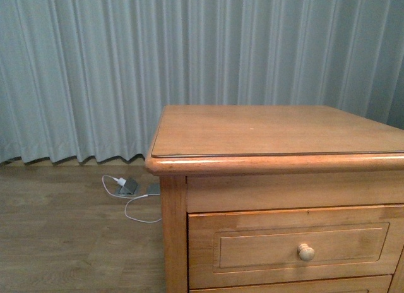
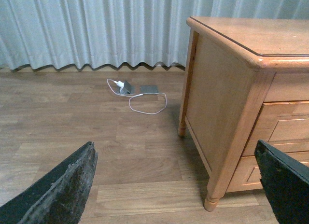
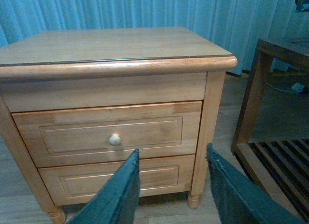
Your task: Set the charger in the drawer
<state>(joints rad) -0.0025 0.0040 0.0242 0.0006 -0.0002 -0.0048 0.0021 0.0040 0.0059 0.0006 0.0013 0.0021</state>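
right now, in the front view, you look across the bare top of the wooden cabinet [image 1: 278,132], with the drawer [image 1: 293,245] just under the top rail. the drawer is pushed fully in, its recessed panel flush with the frame, and its round knob [image 1: 306,252] sits near the middle of the front. on the floor to the left, close to the grey curtain [image 1: 95,72], a white plug [image 1: 120,181] with a looping white cable [image 1: 136,212] lies against a small grey device [image 1: 129,188]. neither arm shows here, and you cannot see the charger in this view.

from the left wrist view, you see the left gripper [image 2: 176,185] with its two dark fingers [image 2: 63,190] spread wide apart and nothing between them. it hangs over the wood floor [image 2: 58,118] beside the cabinet's side panel. the white plug, cable and grey device lie further off by the curtain. the charger is not visible here either.

from the right wrist view, you see the right gripper [image 3: 171,190] facing the cabinet front, its fingers parted and holding nothing. the closed drawer and its knob sit just beyond the fingertips, with a second, similar drawer [image 3: 118,178] below. a darker slatted wooden stand [image 3: 275,137] is off to one side. no charger shows in this view.
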